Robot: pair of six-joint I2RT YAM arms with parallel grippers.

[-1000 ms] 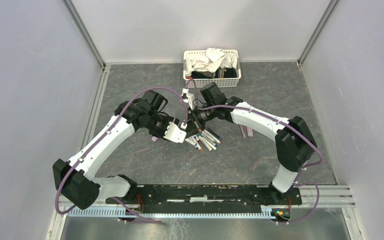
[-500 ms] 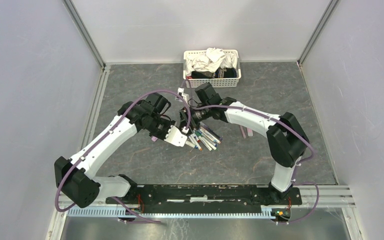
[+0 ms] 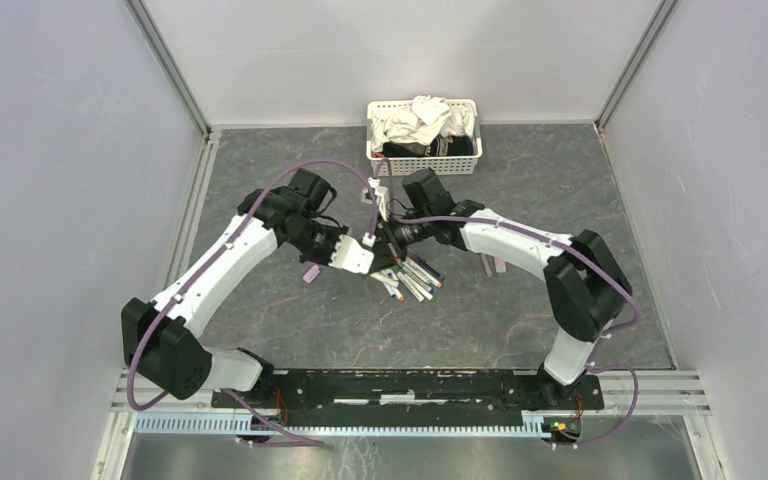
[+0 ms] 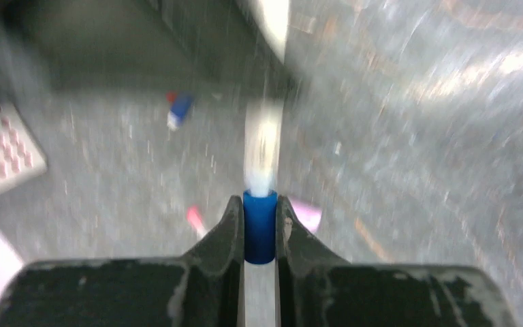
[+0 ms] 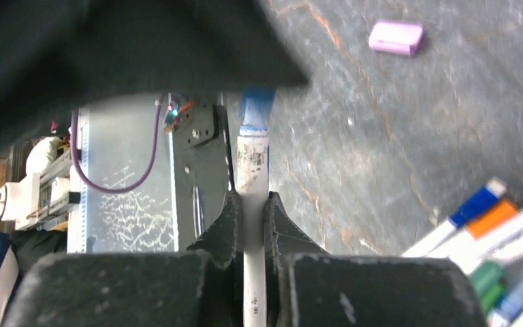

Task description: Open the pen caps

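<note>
- A loose pink eraser-like block (image 3: 310,274) lies on the grey marbled table top (image 3: 560,200), at about 8 o'clock of the left gripper and apart from it.
- The left gripper (image 4: 259,204) has its jaws pressed together on a stubby blue plastic cap (image 4: 259,235), with one finger on each side.
- That cap sits at the end of a slim white-barrelled pen (image 5: 252,163), which is held between the two grippers near the middle of the top view. In the left wrist view the barrel runs off toward 12 o'clock, blurred.
- The right gripper (image 5: 252,197) is pinching the white barrel of the same pen. The blue cap lies at 12 o'clock beyond its fingertips, touching the barrel's end.
- A heap of slim white marker pens with coloured ends (image 3: 412,278) lies on the table at 5 o'clock of the two grippers, just beside them.
- Two pinkish pens (image 3: 492,264) lie side by side at 3 o'clock of the heap, apart from it.
- A white plastic lattice basket (image 3: 423,162) of crumpled cloths stands at the table's 12 o'clock edge, well apart from the heap.
</note>
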